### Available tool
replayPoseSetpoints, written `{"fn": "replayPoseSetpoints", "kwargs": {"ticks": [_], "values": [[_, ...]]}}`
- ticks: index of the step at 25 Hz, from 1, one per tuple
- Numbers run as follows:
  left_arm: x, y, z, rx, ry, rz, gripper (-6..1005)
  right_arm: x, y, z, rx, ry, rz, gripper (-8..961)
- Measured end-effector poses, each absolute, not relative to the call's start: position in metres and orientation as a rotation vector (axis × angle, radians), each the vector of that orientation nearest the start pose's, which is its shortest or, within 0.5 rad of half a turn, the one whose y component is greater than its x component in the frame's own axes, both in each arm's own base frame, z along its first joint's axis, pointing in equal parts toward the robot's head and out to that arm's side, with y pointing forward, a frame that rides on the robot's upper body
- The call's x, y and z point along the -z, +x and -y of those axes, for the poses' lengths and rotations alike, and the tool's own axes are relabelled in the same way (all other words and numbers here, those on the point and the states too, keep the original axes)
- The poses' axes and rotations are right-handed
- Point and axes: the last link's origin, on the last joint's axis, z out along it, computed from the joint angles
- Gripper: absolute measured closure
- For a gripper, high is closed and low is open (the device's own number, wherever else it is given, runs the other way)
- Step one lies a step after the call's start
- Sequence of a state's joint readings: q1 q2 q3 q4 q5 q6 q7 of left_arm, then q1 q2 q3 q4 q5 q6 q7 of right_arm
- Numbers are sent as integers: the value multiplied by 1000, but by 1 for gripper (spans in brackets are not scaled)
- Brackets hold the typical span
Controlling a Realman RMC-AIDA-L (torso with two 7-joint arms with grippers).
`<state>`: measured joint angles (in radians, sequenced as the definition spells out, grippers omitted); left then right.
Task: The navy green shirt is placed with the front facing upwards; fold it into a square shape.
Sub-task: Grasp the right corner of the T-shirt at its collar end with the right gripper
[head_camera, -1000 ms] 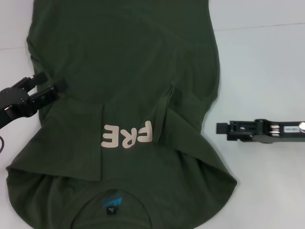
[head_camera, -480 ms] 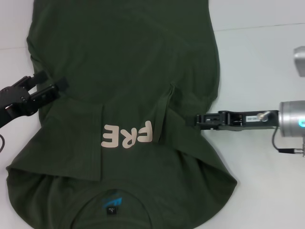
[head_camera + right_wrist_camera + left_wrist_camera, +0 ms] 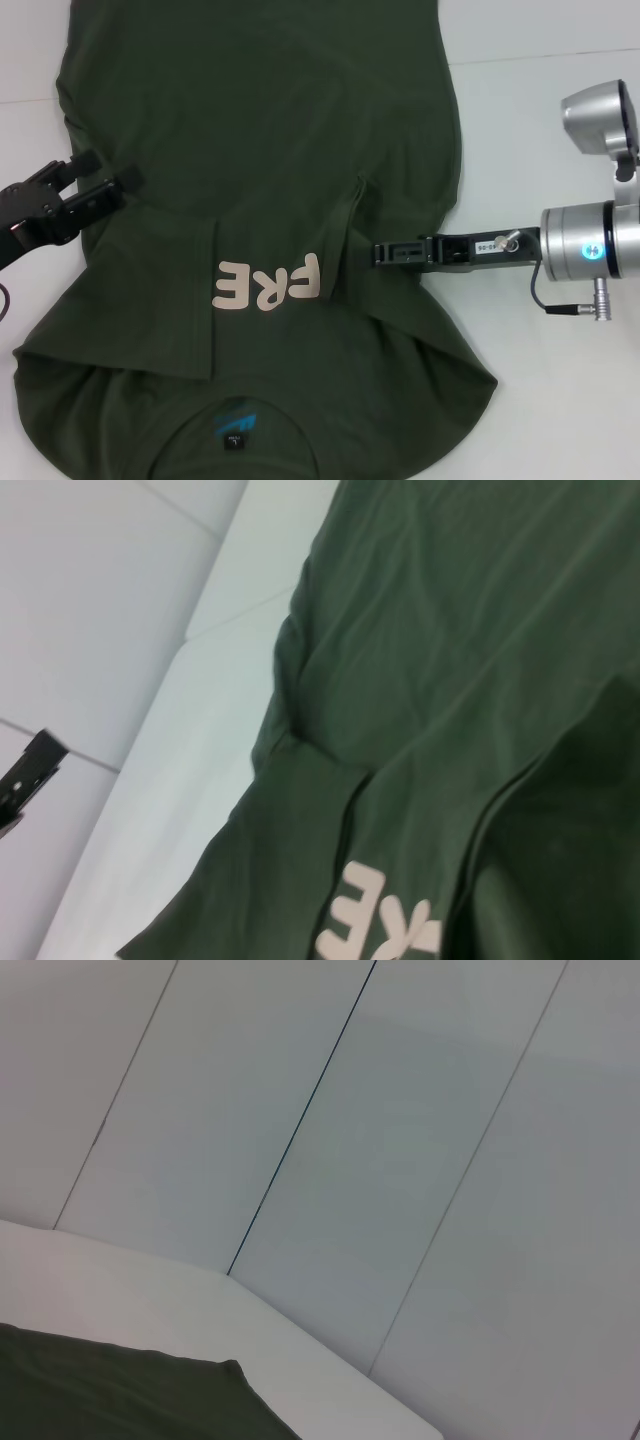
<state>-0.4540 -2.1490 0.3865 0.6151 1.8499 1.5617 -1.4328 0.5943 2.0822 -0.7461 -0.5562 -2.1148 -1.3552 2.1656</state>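
The navy green shirt (image 3: 270, 150) lies on the white table (image 3: 540, 120) with both sides folded inward. The pale letters "FRE" (image 3: 266, 283) and the blue neck label (image 3: 232, 424) face up near the front. My left gripper (image 3: 105, 172) is open at the shirt's left edge, level with the chest. My right gripper (image 3: 380, 254) reaches in from the right, over the folded right flap just beside the letters. The right wrist view shows the shirt (image 3: 450, 680) with part of the letters (image 3: 385, 927), and the left gripper (image 3: 28, 770) far off. The left wrist view shows a corner of the shirt (image 3: 120, 1400).
The table shows bare white on the right of the shirt and at the far left (image 3: 25, 60). The shirt's hem runs past the far edge of the head view. Pale wall panels (image 3: 400, 1140) stand behind the table.
My right arm has moved left from the bare table onto the shirt's right flap, close to the letters. The left gripper and the shirt have not moved.
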Motion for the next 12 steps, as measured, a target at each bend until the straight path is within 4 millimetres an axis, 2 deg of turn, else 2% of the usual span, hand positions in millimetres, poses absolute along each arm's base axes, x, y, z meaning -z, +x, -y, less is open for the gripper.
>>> {"fn": "replayPoseSetpoints", "kwargs": {"ticks": [12], "values": [[-20, -286, -317, 1102, -2249, 902, 95, 43, 242, -340, -606, -2551, -1773, 5]]}}
